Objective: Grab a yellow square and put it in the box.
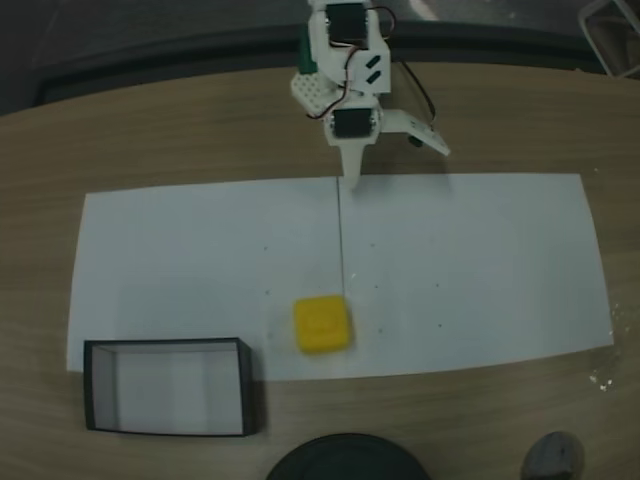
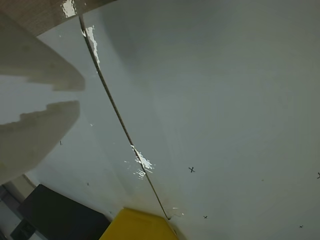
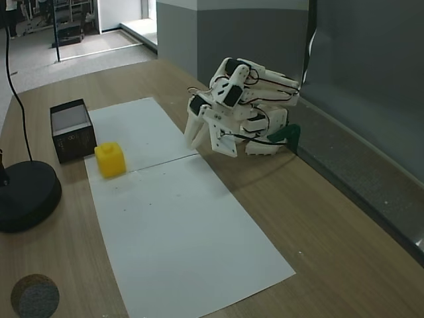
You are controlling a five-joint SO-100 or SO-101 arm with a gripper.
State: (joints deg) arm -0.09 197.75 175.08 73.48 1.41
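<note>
The yellow square (image 1: 322, 323) lies on the white paper (image 1: 470, 270), near its front edge, just left of the seam between two sheets. The box (image 1: 165, 387) with black walls and a pale inside stands on the wood to the front left, close to the square. My gripper (image 1: 396, 162) hovers at the paper's far edge, open and holding nothing, well away from the square. In the wrist view its fingers (image 2: 40, 135) enter from the left, with the yellow square (image 2: 137, 226) and the dark box (image 2: 55, 215) at the bottom. From the side I see the gripper (image 3: 211, 147), square (image 3: 110, 159) and box (image 3: 71, 129).
A round black base (image 3: 23, 195) with a thin pole stands on the wooden table (image 1: 200, 140) near the box. A small grey disc (image 3: 34, 296) lies at the table's front corner. A dark ledge runs behind the arm.
</note>
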